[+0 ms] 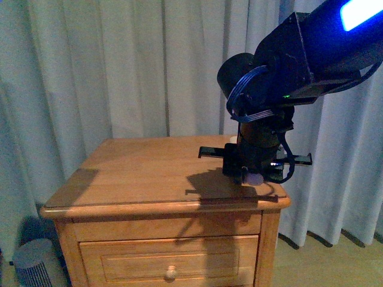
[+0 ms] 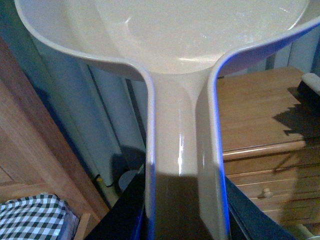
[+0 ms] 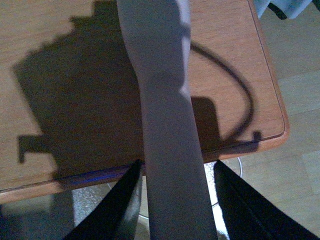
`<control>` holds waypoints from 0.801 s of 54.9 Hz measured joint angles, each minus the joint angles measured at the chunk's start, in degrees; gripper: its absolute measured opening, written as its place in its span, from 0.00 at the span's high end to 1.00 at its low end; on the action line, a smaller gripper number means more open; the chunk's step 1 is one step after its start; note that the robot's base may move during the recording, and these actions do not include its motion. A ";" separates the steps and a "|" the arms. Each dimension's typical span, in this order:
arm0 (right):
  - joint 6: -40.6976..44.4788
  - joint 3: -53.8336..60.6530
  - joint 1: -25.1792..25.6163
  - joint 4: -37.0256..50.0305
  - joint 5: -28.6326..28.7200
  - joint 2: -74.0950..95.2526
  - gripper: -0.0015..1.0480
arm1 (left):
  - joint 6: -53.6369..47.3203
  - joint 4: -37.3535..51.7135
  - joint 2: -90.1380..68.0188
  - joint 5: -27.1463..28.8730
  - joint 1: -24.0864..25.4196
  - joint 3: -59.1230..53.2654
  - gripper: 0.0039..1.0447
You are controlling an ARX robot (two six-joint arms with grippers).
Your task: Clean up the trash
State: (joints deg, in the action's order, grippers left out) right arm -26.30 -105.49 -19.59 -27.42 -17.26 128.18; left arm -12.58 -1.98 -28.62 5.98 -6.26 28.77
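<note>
My left gripper [image 2: 184, 205] is shut on the handle of a cream dustpan [image 2: 190, 40]. It holds the pan off to the side of the wooden nightstand [image 2: 260, 105], and neither shows in the front view. My right gripper [image 1: 254, 170] is shut on the pale handle of the brush [image 3: 165, 115]. It hangs low over the nightstand's front right corner [image 1: 269, 200]. In the right wrist view the handle runs between the jaws [image 3: 175, 200] over the shadowed tabletop [image 3: 50, 40]. The brush head is out of view. No white paper wad shows clearly in any view.
The nightstand top [image 1: 137, 170] has a drawer with a knob [image 1: 171, 274] below it. Curtains [image 1: 119, 66] hang behind. A grey ribbed cylinder [image 1: 33, 263] stands on the floor at the left. Checked fabric [image 2: 30, 220] and wooden furniture [image 2: 20, 140] are near the dustpan.
</note>
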 joint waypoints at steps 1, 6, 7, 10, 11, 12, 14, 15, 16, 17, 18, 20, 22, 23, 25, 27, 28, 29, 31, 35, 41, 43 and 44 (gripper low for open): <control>-0.07 0.04 0.02 0.04 0.04 -0.02 0.78 | 0.00 0.00 0.00 0.02 0.00 0.00 0.75; -0.07 0.76 0.22 0.52 0.28 -0.26 0.80 | 0.00 0.00 0.00 0.02 0.00 0.00 0.75; -0.07 0.96 0.24 0.63 0.35 -0.37 0.80 | 0.00 0.00 0.00 0.02 0.00 0.00 0.75; -0.02 1.68 0.37 1.07 0.50 -1.09 0.80 | 0.00 0.00 0.00 0.02 0.00 0.00 0.75; 0.20 2.10 0.39 1.36 0.63 -1.53 0.80 | 0.00 0.00 0.00 0.02 0.00 0.00 0.75; 0.35 2.38 0.44 1.66 0.63 -1.88 0.80 | 0.00 0.00 0.00 0.02 0.00 0.00 0.75; 1.05 3.26 0.50 2.93 0.50 -2.99 0.80 | 0.00 0.00 0.00 0.02 0.00 0.00 0.75; 1.62 3.78 0.57 3.72 0.28 -3.56 0.80 | 0.00 0.00 0.00 0.02 0.00 0.00 0.75; 2.08 4.42 0.59 4.66 0.31 -4.33 0.80 | 0.00 0.00 0.00 0.02 0.00 0.00 0.75; 2.97 5.35 0.66 5.90 0.33 -5.57 0.80 | 0.00 0.00 0.00 0.02 0.00 0.00 0.75; 3.52 6.01 0.70 6.73 0.37 -6.56 0.80 | 0.00 0.00 0.00 0.02 0.00 0.00 0.75; 5.29 7.85 0.76 9.11 0.13 -9.44 0.80 | 0.00 0.00 0.00 0.02 0.00 0.00 0.75; 7.02 9.75 0.81 11.61 0.11 -12.35 0.80 | 0.00 0.00 0.00 0.02 0.00 0.00 0.75; 8.26 11.23 0.87 13.42 0.07 -14.75 0.80 | 0.00 0.00 0.00 0.00 0.00 0.00 0.75; 10.40 13.99 1.05 16.52 -0.31 -19.06 0.80 | 0.00 0.00 0.00 0.02 0.00 0.00 0.75; 12.09 16.41 1.27 18.95 -0.33 -22.77 0.80 | 0.00 0.00 0.00 0.02 0.00 0.00 0.75; 12.90 17.62 1.42 19.96 -0.39 -24.61 0.80 | 0.00 0.00 0.00 0.02 0.00 0.00 0.75; 13.46 18.86 1.57 20.96 -0.44 -26.45 0.80 | 0.00 0.00 0.00 0.02 0.00 0.00 0.75; 14.49 20.76 1.86 22.32 -0.61 -29.16 0.80 | 0.00 0.00 0.00 0.02 0.00 0.00 0.75; 16.41 24.74 2.69 24.68 -0.83 -34.58 0.80 | 0.00 0.00 0.00 0.02 0.00 0.00 0.75; 18.53 31.71 4.48 27.47 -1.55 -43.10 0.80 | 0.00 0.00 0.00 0.02 0.00 0.00 0.75; 18.95 33.44 5.03 28.00 -1.90 -45.20 0.80 | 0.00 0.00 0.00 0.02 0.00 0.00 0.75; 19.15 34.45 5.22 28.26 -2.08 -46.45 0.80 | 0.00 0.00 0.00 0.02 0.00 0.00 0.75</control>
State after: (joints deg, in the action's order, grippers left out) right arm -7.16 -71.05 -14.37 0.84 -19.33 81.73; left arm -12.58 -1.98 -28.62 6.00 -6.26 28.77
